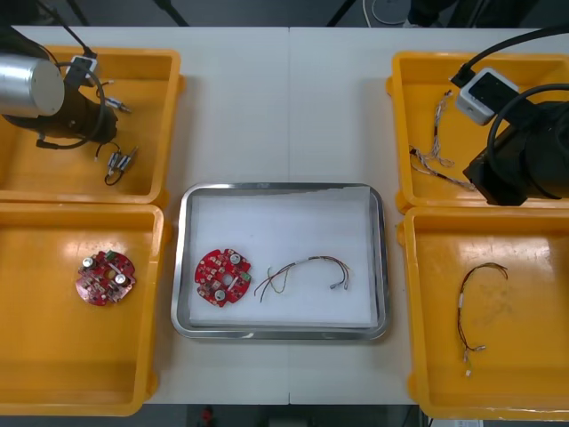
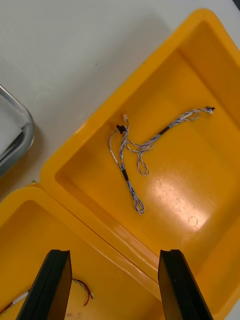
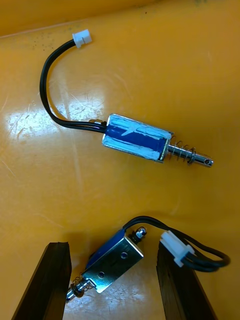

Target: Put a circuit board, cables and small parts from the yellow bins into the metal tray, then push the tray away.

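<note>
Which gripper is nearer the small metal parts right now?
Left. The left gripper hovers open over the small metal parts; the right gripper is across the table, above the right yellow bins.

My left arm (image 1: 31, 84): silver cylinder link, black wrist section, small white box (image 1: 82, 64) behind the jaws. My right arm (image 1: 524, 165): black housing, white module (image 1: 484, 93), thick black cables (image 1: 533, 91). All fingers (image 2: 52, 285): flat, matte black slabs.

Tray (image 1: 281, 188) sits mid-table; inside it, a circuit board (image 1: 222, 277) lies left of a cable (image 1: 307, 269). Second board (image 1: 105, 277) in near-left bin (image 1: 53, 374), small metal parts (image 1: 122, 162) in far-left bin (image 1: 142, 64).
</note>
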You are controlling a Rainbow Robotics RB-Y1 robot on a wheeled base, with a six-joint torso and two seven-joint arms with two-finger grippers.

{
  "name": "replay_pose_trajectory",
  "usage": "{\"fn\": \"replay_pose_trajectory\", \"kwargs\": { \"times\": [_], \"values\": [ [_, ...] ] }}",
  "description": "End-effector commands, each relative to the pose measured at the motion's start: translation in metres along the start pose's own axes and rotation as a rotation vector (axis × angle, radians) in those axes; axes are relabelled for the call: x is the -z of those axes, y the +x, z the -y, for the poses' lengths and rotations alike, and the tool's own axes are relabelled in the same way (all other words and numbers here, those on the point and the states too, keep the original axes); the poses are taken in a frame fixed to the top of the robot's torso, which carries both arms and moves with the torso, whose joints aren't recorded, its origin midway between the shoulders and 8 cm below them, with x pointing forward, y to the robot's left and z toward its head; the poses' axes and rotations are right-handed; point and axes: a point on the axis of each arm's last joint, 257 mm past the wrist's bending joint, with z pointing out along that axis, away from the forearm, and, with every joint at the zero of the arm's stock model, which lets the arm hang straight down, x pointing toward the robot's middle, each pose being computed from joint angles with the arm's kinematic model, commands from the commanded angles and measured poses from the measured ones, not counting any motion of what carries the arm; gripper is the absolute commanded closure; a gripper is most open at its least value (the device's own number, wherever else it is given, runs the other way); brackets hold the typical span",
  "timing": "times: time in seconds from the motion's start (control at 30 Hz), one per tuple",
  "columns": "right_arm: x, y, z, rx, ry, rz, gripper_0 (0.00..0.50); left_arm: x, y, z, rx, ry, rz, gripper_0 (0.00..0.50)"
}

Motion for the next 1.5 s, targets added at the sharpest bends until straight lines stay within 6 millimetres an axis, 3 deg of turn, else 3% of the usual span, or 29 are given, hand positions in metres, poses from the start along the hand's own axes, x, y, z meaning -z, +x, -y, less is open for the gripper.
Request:
{"fn": "replay_pose_trajectory", "kwargs": {
  "times": [0.03, 0.07, 0.13, 0.17, 0.43, 0.67, 0.87, 1.13, 1.37, 1.5],
  "values": [
    [-0.001, 0.023, 0.033, -0.114, 0.050, -0.053, 0.000, 0.006, -0.028, 0.016, -0.136, 0.009, 0.044, 0.000],
    [-0.003, 0.028, 0.038, -0.128, 0.056, -0.066, 0.000, 0.006, -0.027, 0.016, -0.137, 0.009, 0.042, 0.000],
    [-0.004, 0.034, 0.045, -0.139, 0.064, -0.084, 0.000, 0.005, -0.025, 0.014, -0.136, 0.007, 0.041, 0.265],
    [-0.006, 0.038, 0.048, -0.146, 0.063, -0.096, 0.000, 0.004, -0.024, 0.016, -0.135, 0.010, 0.039, 0.498],
    [-0.024, 0.054, 0.062, -0.196, 0.029, -0.166, 0.000, 0.002, -0.019, 0.014, -0.126, 0.011, 0.031, 0.500],
    [-0.036, 0.050, 0.075, -0.222, -0.001, -0.193, 0.000, 0.009, -0.021, 0.002, -0.096, 0.007, 0.027, 0.500],
    [-0.048, 0.054, 0.078, -0.224, -0.043, -0.227, 0.000, 0.038, -0.029, -0.015, -0.038, 0.019, 0.003, 0.500],
    [-0.072, 0.037, 0.098, -0.160, -0.061, -0.195, 0.000, 0.092, -0.033, -0.027, 0.000, 0.028, -0.062, 0.500],
    [-0.094, 0.024, 0.102, -0.176, -0.083, -0.172, 0.000, 0.134, -0.029, -0.015, 0.037, 0.031, -0.126, 0.500],
    [-0.109, 0.017, 0.096, -0.153, -0.092, -0.164, 0.000, 0.152, -0.021, 0.009, 0.055, 0.024, -0.150, 0.500]
  ]
}}
